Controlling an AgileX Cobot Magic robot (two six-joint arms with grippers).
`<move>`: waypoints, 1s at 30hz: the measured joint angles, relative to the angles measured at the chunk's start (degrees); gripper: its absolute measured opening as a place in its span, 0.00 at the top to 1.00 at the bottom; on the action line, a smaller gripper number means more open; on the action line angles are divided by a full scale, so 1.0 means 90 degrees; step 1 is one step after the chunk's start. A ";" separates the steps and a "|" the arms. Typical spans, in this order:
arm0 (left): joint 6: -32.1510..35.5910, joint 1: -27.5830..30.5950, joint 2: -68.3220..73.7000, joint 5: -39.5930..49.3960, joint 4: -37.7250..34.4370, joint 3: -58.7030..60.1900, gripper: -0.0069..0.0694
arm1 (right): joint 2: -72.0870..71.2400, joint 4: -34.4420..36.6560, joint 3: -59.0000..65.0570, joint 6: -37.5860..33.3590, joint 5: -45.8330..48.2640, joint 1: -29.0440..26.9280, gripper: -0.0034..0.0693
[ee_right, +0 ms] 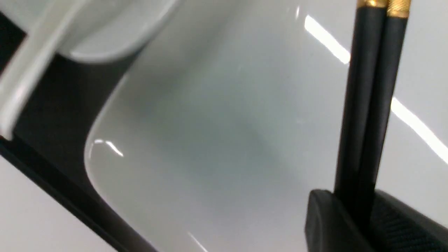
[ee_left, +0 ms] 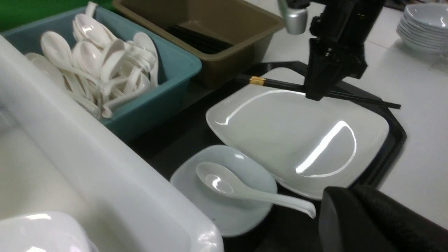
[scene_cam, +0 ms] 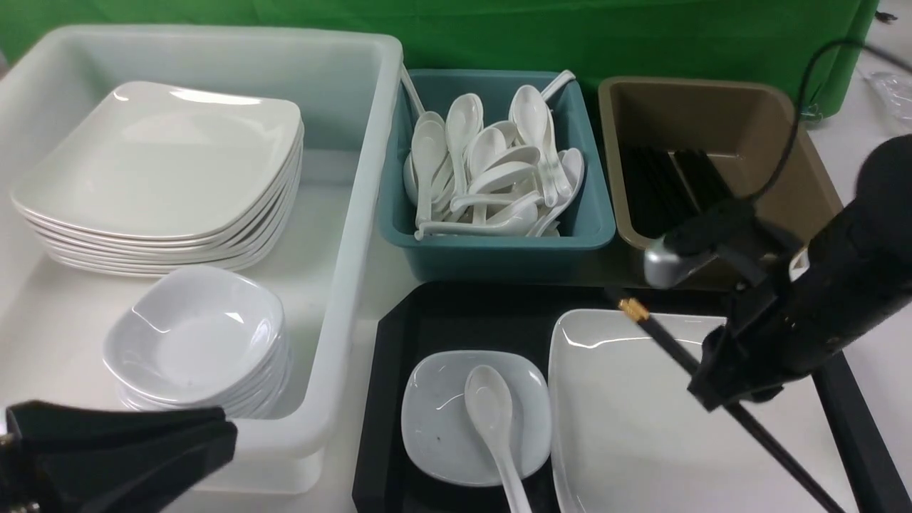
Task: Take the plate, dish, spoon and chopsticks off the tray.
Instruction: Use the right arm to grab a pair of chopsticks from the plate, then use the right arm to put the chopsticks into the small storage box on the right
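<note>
The right gripper [scene_cam: 707,381] is clamped on the chopsticks [scene_cam: 662,336], two black sticks pressed side by side, about midway along their length. They slant across the far right corner of the plate [scene_cam: 627,427], gold-banded ends toward the bins. I cannot tell whether they rest on the rim or hang clear of it. Their thin ends run out of the front view, and the arm hides that corner of the plate and part of the tray [scene_cam: 456,313].

On the tray there is one plate, and to its left one dish [scene_cam: 438,427] with one spoon [scene_cam: 488,406] lying in it, handle cut off at the frame's edge.

The left gripper [scene_cam: 221,434] is held high at the near left, its jaws together and holding nothing.

Behind stand three containers:
- A white tub [scene_cam: 356,214] holds a stack of plates [scene_cam: 157,164] and a stack of dishes [scene_cam: 192,335], both too tightly nested to count.
- A teal bin [scene_cam: 499,249] holds a heap of white spoons [scene_cam: 491,164].
- A brown bin [scene_cam: 712,107] holds dark chopsticks [scene_cam: 662,185], which are hard to separate.

Everything stands on a white table [scene_cam: 883,370], with a green cloth [scene_cam: 499,28] behind.
</note>
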 joint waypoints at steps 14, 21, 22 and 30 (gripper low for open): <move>0.0495 0.0000 0.0000 -0.1725 -0.0202 0.0000 0.89 | 0.2405 0.0610 -0.4105 0.0785 -0.1716 -0.1740 0.76; 0.0578 0.0000 0.0000 -0.1720 -0.0210 0.0000 0.89 | 0.4050 0.0549 -0.5746 0.1613 -0.1614 -0.1987 0.75; 0.0600 0.0000 0.0000 -0.1697 -0.0203 0.0000 0.89 | 0.4170 0.0507 -0.5839 0.1717 -0.1525 -0.2012 0.73; 0.0622 0.0000 0.0000 -0.1696 -0.0030 0.0000 0.89 | 0.4067 0.0242 -0.5887 0.1813 -0.0854 -0.2041 0.37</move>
